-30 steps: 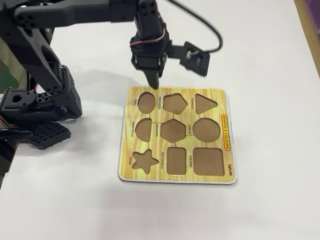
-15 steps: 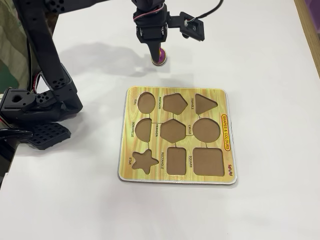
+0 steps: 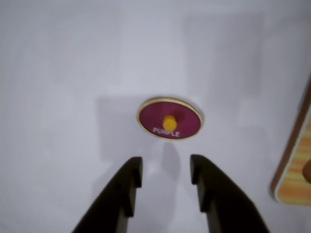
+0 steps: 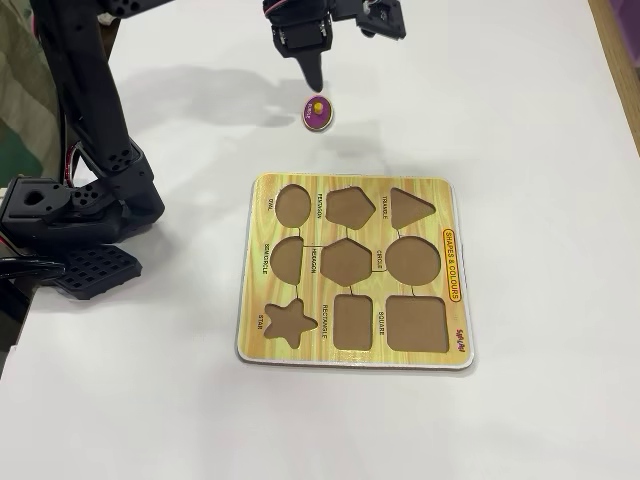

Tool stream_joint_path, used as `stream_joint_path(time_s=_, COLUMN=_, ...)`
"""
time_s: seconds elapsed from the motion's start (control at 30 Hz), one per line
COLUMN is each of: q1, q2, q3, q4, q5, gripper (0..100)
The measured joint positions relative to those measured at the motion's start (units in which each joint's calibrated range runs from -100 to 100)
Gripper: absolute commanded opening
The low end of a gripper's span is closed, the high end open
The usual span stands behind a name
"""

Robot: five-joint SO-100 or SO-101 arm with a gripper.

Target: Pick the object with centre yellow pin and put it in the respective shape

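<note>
The object with centre yellow pin [image 3: 169,119] is a purple oval piece labelled PURPLE, lying flat on the white table. In the wrist view it sits just ahead of my gripper [image 3: 165,164], whose two dark fingers stand apart with nothing between them. In the fixed view the piece [image 4: 317,112] lies beyond the far edge of the yellow puzzle board [image 4: 452,225], and the gripper [image 4: 314,78] hangs just past it, pointing down. The respective shape, the brown recess marked OVAL [image 4: 292,205], is at the board's far left corner and holds nothing.
The arm's black base and a mesh-like foot [image 4: 80,215] fill the left side of the fixed view. A corner of the board [image 3: 297,174] shows at the right of the wrist view. The table's wooden edge [image 4: 620,60] runs along the far right.
The gripper moved from over the board's far edge, away from the board, to just beyond the purple piece. The piece, hidden a second ago, now lies uncovered on the table.
</note>
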Motion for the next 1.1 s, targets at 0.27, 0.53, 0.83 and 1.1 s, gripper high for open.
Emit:
stream_joint_path(time_s=0.27, q1=-0.94, q2=2.75, q3=0.0, q4=-5.06, q5=0.0, gripper=12)
stream_joint_path(time_s=0.53, q1=-0.84, q2=2.75, q3=1.26, q4=-5.06, q5=0.0, gripper=12)
stream_joint_path(time_s=0.83, q1=-0.47, q2=2.84, q3=3.33, q4=-5.06, q5=0.0, gripper=12)
stream_joint_path(time_s=1.1, q1=-0.47, q2=2.84, q3=3.33, q4=-5.06, q5=0.0, gripper=12)
